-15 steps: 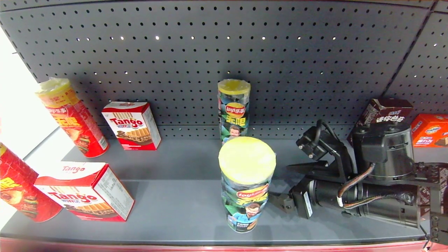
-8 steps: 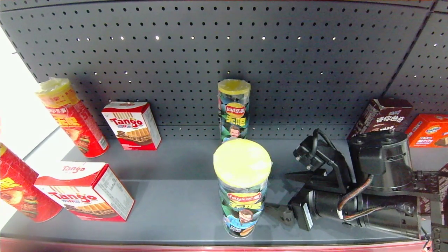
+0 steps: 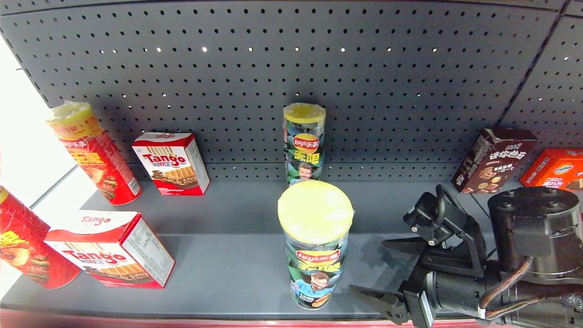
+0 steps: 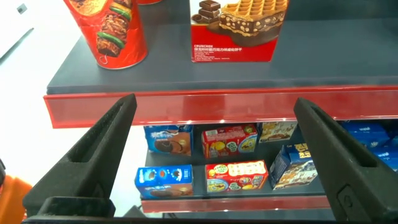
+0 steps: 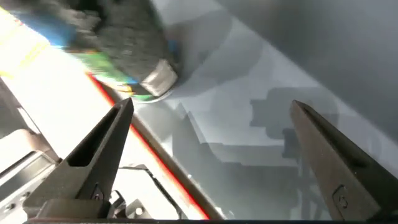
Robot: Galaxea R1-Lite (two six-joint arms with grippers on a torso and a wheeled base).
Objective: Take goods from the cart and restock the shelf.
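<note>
A green chips can (image 3: 315,246) with a yellow lid stands upright near the front edge of the grey shelf (image 3: 227,259). A second green can (image 3: 304,142) stands behind it at the pegboard. My right gripper (image 3: 368,265) is open to the right of the front can, apart from it, with nothing between its fingers. In the right wrist view the gripper (image 5: 211,106) is open and the can's base (image 5: 146,71) lies beyond one finger. My left gripper (image 4: 212,102) hangs open and empty in front of the shelf's red edge (image 4: 373,102).
Red chips cans (image 3: 93,152) and wafer boxes (image 3: 172,161) (image 3: 111,248) fill the shelf's left side. A brown box (image 3: 494,159) and an orange box (image 3: 553,168) stand at the back right. Lower shelves hold several small boxes (image 4: 233,177).
The front green can shifted slightly left and forward, then stayed put. My right arm drew back to the right and toward the shelf's front, away from the can.
</note>
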